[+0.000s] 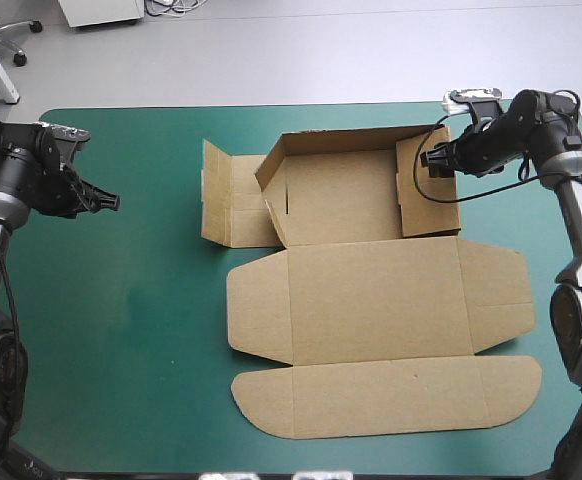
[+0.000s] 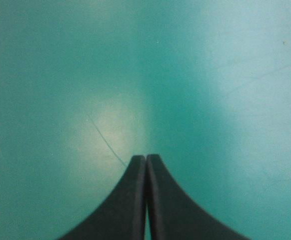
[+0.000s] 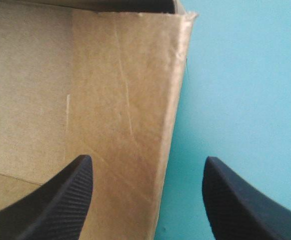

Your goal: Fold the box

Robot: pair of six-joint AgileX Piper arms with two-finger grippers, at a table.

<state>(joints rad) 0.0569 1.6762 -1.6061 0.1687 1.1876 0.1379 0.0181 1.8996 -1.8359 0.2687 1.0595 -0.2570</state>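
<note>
The brown box (image 1: 371,290) lies in the middle of the teal-green table, its far half partly raised into walls and its wide lid panels flat toward the near edge. My right gripper (image 1: 427,162) is open at the box's raised right wall (image 1: 426,185). In the right wrist view that wall (image 3: 130,115) stands between the two black fingers (image 3: 60,200), with one finger inside the box and the other over the cover. My left gripper (image 1: 111,201) is shut, well left of the box. Ahead of it the left wrist view shows only bare cover (image 2: 185,75).
A flat side flap (image 1: 233,205) of the box lies spread at its left. The cover's left half (image 1: 121,300) is bare between my left gripper and the box. The table's right edge runs close behind my right arm.
</note>
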